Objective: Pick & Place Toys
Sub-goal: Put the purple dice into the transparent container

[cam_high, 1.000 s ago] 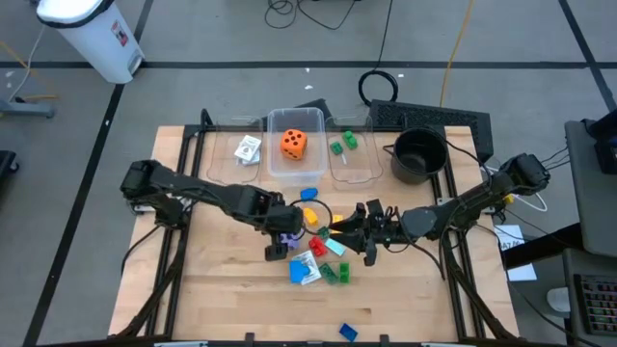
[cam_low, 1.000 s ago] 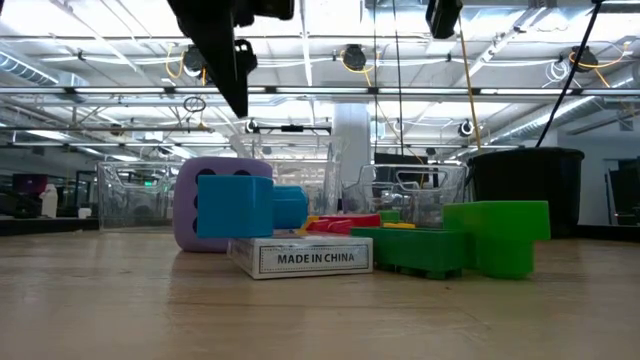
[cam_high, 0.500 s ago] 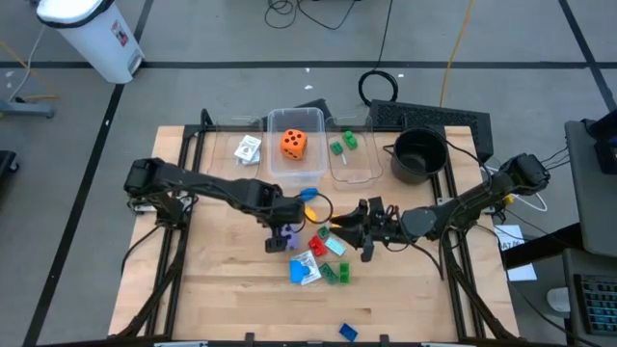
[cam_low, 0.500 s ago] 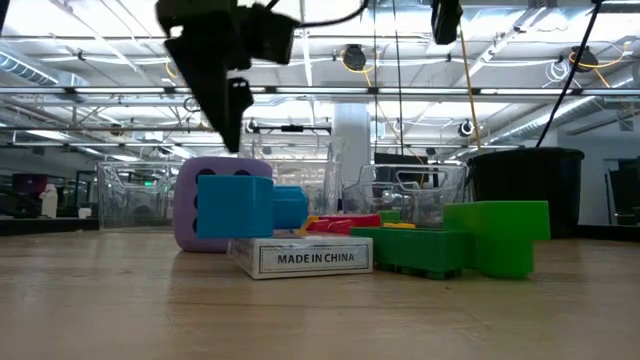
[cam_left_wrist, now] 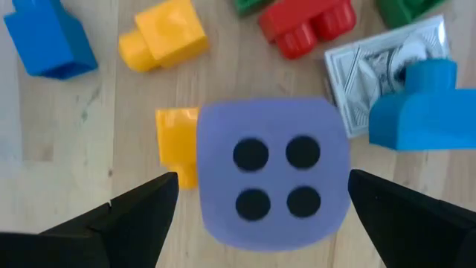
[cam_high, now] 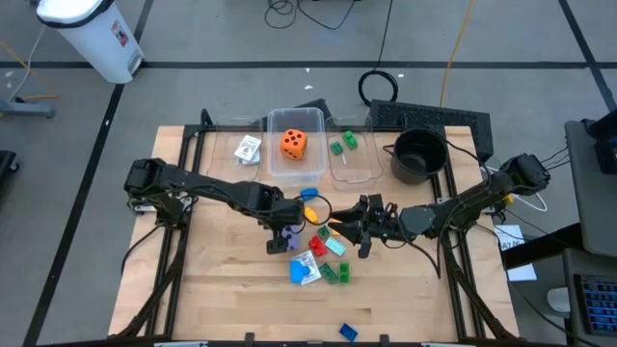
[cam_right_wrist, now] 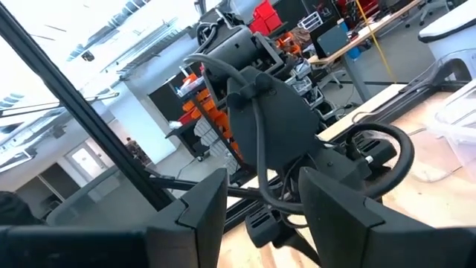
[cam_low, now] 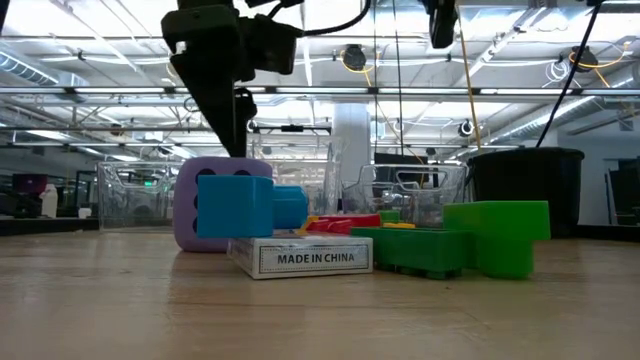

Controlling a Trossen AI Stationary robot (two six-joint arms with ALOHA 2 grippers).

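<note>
I hang my left gripper (cam_left_wrist: pixel 256 216) wide open over the purple foam die with four black dots (cam_left_wrist: pixel 271 179), which sits on the wooden table (cam_left_wrist: pixel 104 112) among plastic bricks, one finger on each side so closing should catch its flat faces squarely.

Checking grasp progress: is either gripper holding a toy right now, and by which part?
Nothing is held. The left gripper is open above the purple die; the right gripper holds nothing either.

bright even overhead light, soft shadows on the table (cam_high: pixel 222 280), glary ceiling lights in low view, left wrist fingers (cam_left_wrist: pixel 134 216) blurry
</note>
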